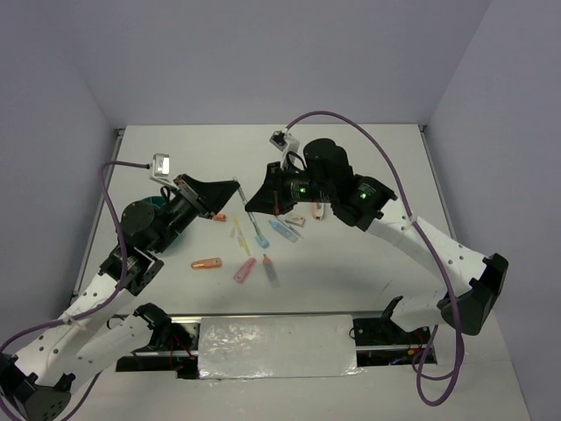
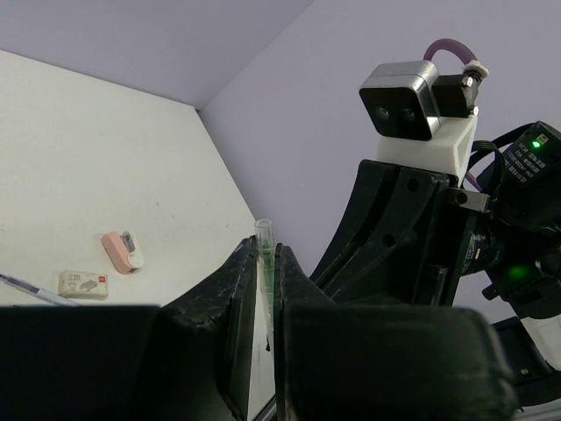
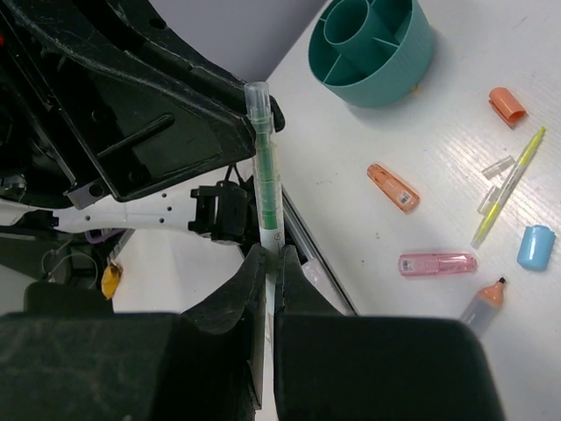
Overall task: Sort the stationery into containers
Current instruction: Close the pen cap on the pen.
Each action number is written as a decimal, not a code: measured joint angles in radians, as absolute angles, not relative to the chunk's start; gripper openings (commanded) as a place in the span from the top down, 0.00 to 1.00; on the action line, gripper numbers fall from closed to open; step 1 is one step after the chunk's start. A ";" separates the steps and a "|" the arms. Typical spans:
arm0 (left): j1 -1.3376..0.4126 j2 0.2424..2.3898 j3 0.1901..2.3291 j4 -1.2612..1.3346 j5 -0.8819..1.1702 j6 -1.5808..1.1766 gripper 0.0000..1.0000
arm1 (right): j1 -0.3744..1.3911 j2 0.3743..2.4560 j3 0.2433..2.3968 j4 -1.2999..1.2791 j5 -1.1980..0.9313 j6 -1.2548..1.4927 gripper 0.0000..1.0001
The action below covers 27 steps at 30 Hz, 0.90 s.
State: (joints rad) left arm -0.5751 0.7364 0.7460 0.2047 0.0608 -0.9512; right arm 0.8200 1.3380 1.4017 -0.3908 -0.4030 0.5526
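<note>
A clear pen with a green core (image 3: 266, 175) is held in the air between both arms. My right gripper (image 3: 267, 254) is shut on its lower barrel, and my left gripper (image 2: 263, 250) is shut on its clear top end (image 2: 262, 237). In the top view the two grippers meet tip to tip, left (image 1: 238, 187) and right (image 1: 252, 203), above the scattered stationery. The teal divided bowl (image 3: 386, 79) stands on the table, partly hidden behind the left arm (image 1: 158, 203).
Loose on the table are an orange marker (image 1: 208, 262), a pink marker (image 1: 244, 269), a yellow pen (image 1: 238, 235), a light-blue cap (image 3: 535, 246), an orange cap (image 3: 507, 105), a white eraser (image 2: 83, 282) and a pink block (image 2: 121, 250).
</note>
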 measured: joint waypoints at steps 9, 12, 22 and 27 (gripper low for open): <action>-0.609 0.738 0.741 0.230 0.000 -0.949 1.00 | 0.797 1.399 1.494 -0.464 -0.463 0.551 1.00; -0.616 0.737 0.741 0.224 -0.011 -0.947 1.00 | 0.789 1.400 1.499 -0.476 -0.480 0.543 1.00; -0.670 0.803 0.989 -0.124 -0.058 -0.899 0.54 | 0.789 1.374 1.456 -0.295 -0.468 0.445 1.00; -0.699 0.848 1.079 -0.258 -0.020 -0.877 0.37 | 0.781 1.326 1.396 -0.177 -0.434 0.415 1.00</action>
State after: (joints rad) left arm -0.6994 0.8478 1.0790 -0.2581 -0.0196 -0.8772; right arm 0.7811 1.3258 1.3964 -0.1768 -0.4335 0.4152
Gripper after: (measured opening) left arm 0.610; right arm 0.035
